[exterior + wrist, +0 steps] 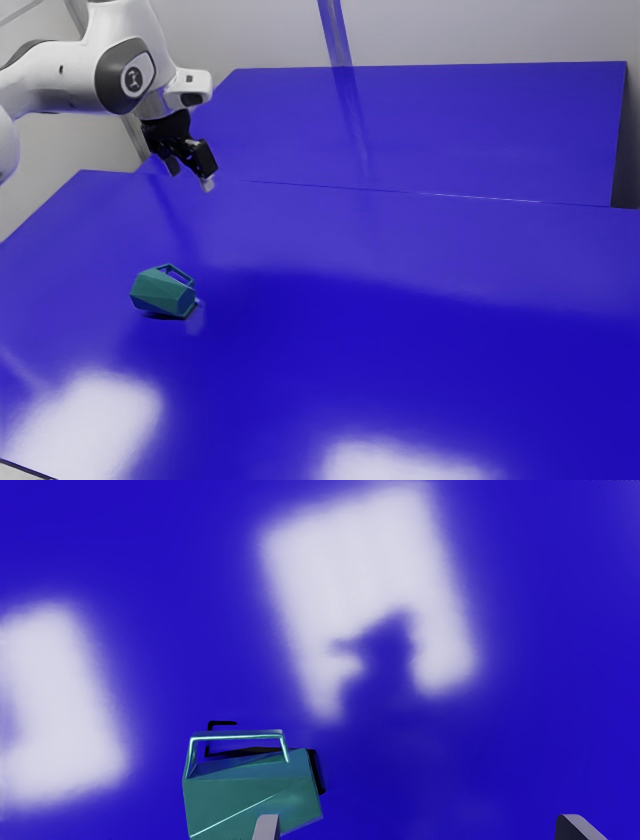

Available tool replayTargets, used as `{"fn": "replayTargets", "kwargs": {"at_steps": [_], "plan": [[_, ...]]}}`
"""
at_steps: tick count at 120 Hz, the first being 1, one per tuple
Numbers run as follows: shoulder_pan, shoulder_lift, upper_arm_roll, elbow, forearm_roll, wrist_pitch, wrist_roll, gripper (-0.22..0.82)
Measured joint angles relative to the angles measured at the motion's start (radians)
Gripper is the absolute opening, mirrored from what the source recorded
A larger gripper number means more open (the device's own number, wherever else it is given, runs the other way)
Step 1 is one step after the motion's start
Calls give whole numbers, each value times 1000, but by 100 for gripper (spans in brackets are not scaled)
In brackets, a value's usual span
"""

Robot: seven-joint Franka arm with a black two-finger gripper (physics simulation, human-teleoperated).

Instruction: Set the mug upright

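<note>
Exterior view: one mug (162, 293), blue-green, on its side on the blue table (330, 350). It has one handle (184, 273), on the body's upper side as it lies. One white arm (70, 80) comes in from the exterior view's left, higher up than the mug. One badge (133, 79) on the arm joint, light figure on dark, too small to read. One black gripper (190, 178) at the arm's end, in the air, well apart from the mug, and slightly to the exterior view's right of it. Two fingers (203, 160), standing apart, nothing pinched. Two white bright patches (90, 430) on the tabletop, both nearer the camera than the mug, one of them well off to its right. Past the mug, farther from the camera, one blue panel (450, 120), with a pale wall (480, 35) behind it.

Wrist view: same mug, lying down, its handle standing off the side of the body. Black shadow (320, 780) on the table along one end of the mug, more of it by the handle. Two fingertips, spread wide: one overlaps the mug's body in the picture, the other is over blue table beside it. Two bright patches here too, both apart from the mug, one with a dark notch cut into it.
</note>
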Motion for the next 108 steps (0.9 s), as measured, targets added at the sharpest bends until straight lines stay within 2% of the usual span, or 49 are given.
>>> {"fn": "replayTargets", "kwargs": {"at_steps": [22, 36, 60, 108], "plan": [[15, -40, 77, -23, -56, 1, 14, 60], [114, -22, 56, -27, -127, 6, 46, 60], [318, 90, 27, -19, -205, 14, 121, 60], [418, 305, 15, 20, -344, 13, 285, 60]]}}
